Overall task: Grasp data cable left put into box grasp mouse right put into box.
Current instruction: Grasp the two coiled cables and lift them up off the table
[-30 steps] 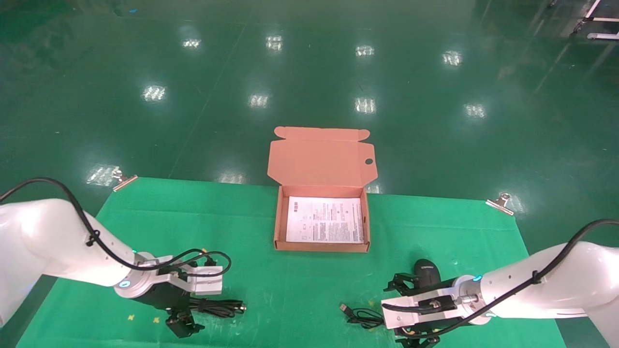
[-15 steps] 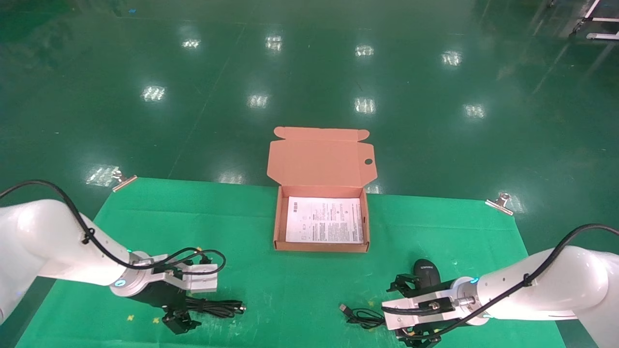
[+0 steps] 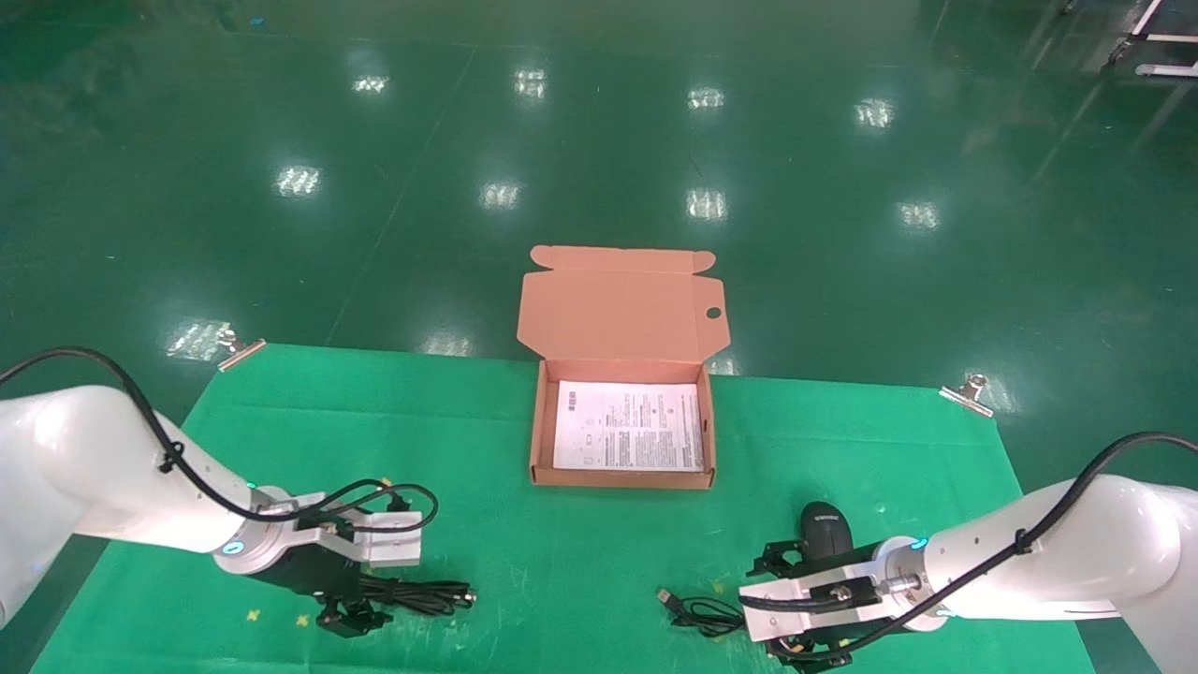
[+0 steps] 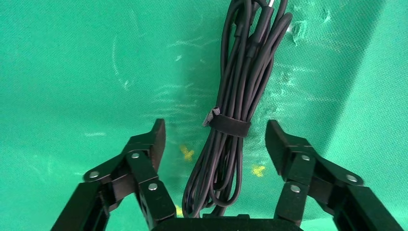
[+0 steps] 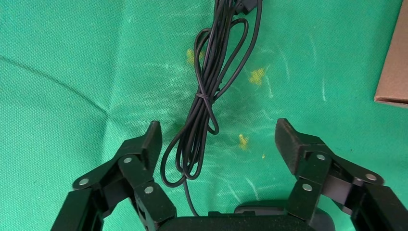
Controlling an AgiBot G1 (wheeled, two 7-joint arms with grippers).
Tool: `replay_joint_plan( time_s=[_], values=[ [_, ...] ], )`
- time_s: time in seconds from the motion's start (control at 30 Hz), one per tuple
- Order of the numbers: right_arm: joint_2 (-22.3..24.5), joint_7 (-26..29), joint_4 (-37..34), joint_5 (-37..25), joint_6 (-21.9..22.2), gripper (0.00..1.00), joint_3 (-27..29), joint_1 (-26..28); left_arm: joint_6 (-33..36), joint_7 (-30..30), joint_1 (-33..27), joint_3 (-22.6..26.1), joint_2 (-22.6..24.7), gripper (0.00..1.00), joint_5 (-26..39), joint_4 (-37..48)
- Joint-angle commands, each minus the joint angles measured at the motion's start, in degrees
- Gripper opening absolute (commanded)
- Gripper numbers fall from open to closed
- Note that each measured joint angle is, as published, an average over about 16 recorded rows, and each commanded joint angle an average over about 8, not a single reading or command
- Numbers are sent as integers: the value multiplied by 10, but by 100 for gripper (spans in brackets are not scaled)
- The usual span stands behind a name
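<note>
Here, left gripper [image 4: 215,140] fingers gape around the banded data cable [image 4: 239,98]; right gripper [image 5: 219,139] likewise, around the mouse's cord.

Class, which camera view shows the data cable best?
The left wrist view: the data cable fills it, its band visible, lying between the open jaws of the left gripper. The head view shows only a small part beside the gripper. The right wrist view shows none.
</note>
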Motion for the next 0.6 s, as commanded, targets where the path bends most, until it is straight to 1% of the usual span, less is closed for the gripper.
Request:
replay_joint_plan(
  time_s=[0.03, 0.6],
  values=[
    [0, 0, 0, 0, -1, 0, 0, 0, 0, 0, 0, 0, 0, 0, 0, -1],
    [1, 1, 2, 1, -3, 0, 0, 1, 2, -1, 1, 1, -1, 0, 1, -4]
  ],
)
